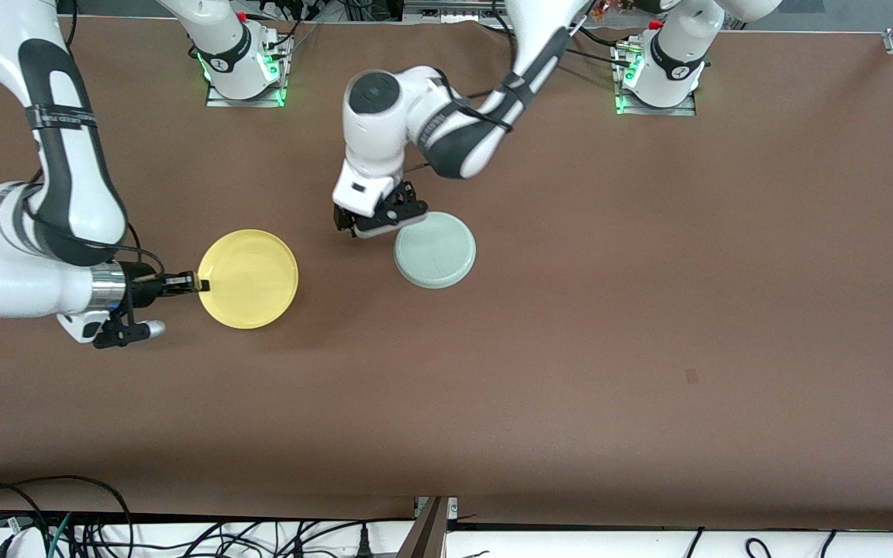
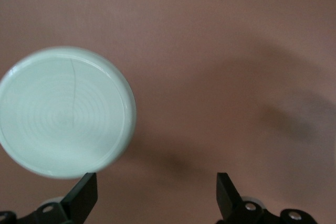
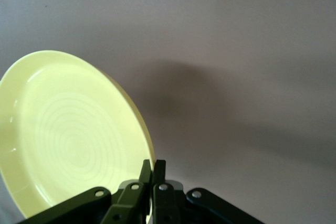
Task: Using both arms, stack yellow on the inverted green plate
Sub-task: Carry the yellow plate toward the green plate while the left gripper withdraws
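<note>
The yellow plate [image 1: 249, 277] is held by its rim in my right gripper [image 1: 200, 284], which is shut on the edge toward the right arm's end of the table. It hangs a little above the table and casts a shadow. In the right wrist view the plate [image 3: 68, 129] shows its inner face, with the rim between the closed fingers of my right gripper [image 3: 153, 169]. The green plate [image 1: 435, 249] lies face up near the table's middle. My left gripper [image 1: 382, 219] hovers open and empty just beside it. The left wrist view shows the green plate [image 2: 65, 111] next to one finger of my left gripper [image 2: 156, 187].
The brown table [image 1: 570, 349] carries only the two plates. The arm bases [image 1: 243, 74] stand along the edge farthest from the front camera. Cables [image 1: 105, 527] hang below the nearest edge.
</note>
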